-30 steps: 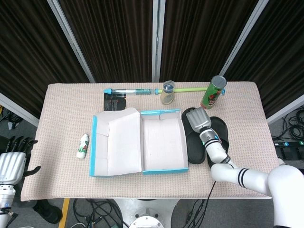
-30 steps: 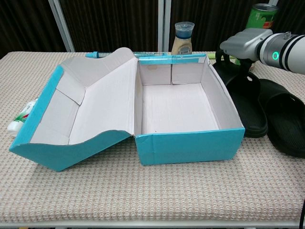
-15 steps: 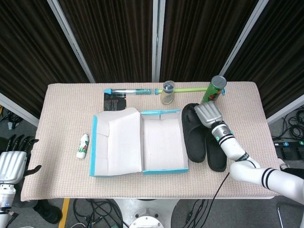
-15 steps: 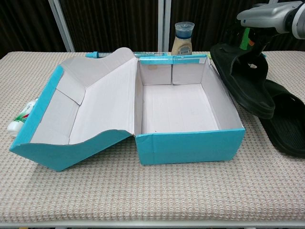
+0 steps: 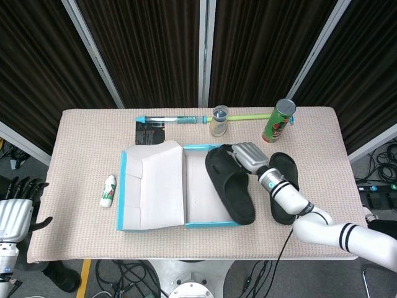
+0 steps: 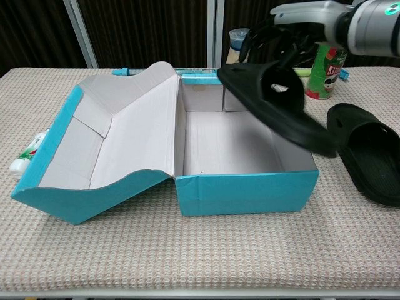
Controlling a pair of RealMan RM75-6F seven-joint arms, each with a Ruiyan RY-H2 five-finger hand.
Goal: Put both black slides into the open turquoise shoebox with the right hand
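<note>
The right robot hand (image 6: 294, 25) is gripping the first black slide (image 5: 229, 184) by its strap, holding it tilted in the air over the open turquoise shoebox (image 6: 244, 187), presumably so it clears the wall before lowering. The second black slide (image 6: 365, 153) is lying on the table (image 5: 80, 155), just right of the robot hand, awaiting its turn. The left robot hand (image 5: 15, 208) is idling open off the table's edge.

Left robot hand (image 5: 13, 211) cropped (head view).
</note>
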